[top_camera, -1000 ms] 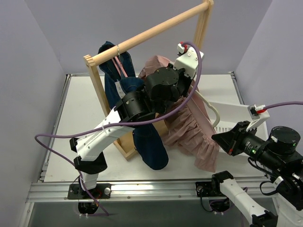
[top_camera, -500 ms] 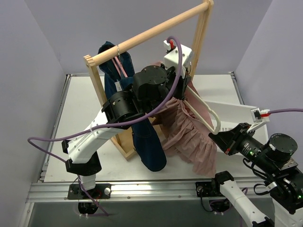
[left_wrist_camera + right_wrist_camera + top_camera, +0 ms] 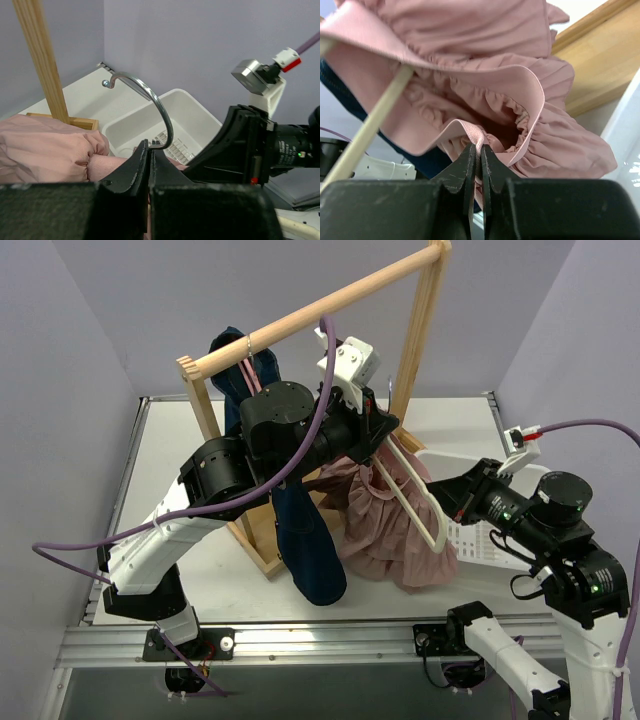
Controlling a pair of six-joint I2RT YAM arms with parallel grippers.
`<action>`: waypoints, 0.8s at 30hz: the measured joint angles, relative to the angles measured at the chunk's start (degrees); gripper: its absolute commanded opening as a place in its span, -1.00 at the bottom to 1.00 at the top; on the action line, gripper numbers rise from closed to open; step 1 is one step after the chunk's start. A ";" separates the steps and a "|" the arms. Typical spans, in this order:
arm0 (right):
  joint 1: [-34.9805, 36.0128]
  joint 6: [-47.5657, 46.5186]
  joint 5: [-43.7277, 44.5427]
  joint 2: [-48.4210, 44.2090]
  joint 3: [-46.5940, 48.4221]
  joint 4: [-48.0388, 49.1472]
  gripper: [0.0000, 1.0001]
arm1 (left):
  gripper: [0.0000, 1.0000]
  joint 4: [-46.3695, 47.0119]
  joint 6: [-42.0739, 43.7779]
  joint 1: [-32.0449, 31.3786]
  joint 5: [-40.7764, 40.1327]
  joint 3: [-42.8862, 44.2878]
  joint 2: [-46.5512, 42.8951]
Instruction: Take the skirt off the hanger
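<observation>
the step in hand looks like the actual pulling-off: the left claw (image 3: 150, 152) is closed tight on the neck of the hanger (image 3: 370, 127), just below its metal hook (image 3: 169, 120), which hangs on nothing and curls free in the air. the right claw (image 3: 477, 150) is pinched fully shut on the edge of the waistband of the skirt (image 3: 485, 100). the skirt hangs bunched on the hanger between the two arms, in front of the wooden rack (image 3: 330, 305), with its ruffled tiers drooping toward the tabletop (image 3: 180, 480). the waistband appears stretched around the cream bar, so the next move likely calls for drawing the claws apart, the right one pulling the band along and off the end of the bar while the left one keeps the hanger steady. snagging looks like the main risk, since the elastic could catch on the hanger's curved end. close on the left a dark blue denim garment (image 3: 310, 545) hangs from a pink hanger (image 3: 258, 380) on the rack, and the rack's post stands just behind. a white basket (image 3: 475, 535) sits beside the right arm, which narrows the room for a wide pull.
</observation>
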 measured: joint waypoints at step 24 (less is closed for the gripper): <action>0.57 7.67 -3.06 17.99 -3.72 25.75 -1.00 | -0.95 0.50 -3.89 0.35 15.87 -4.02 -0.94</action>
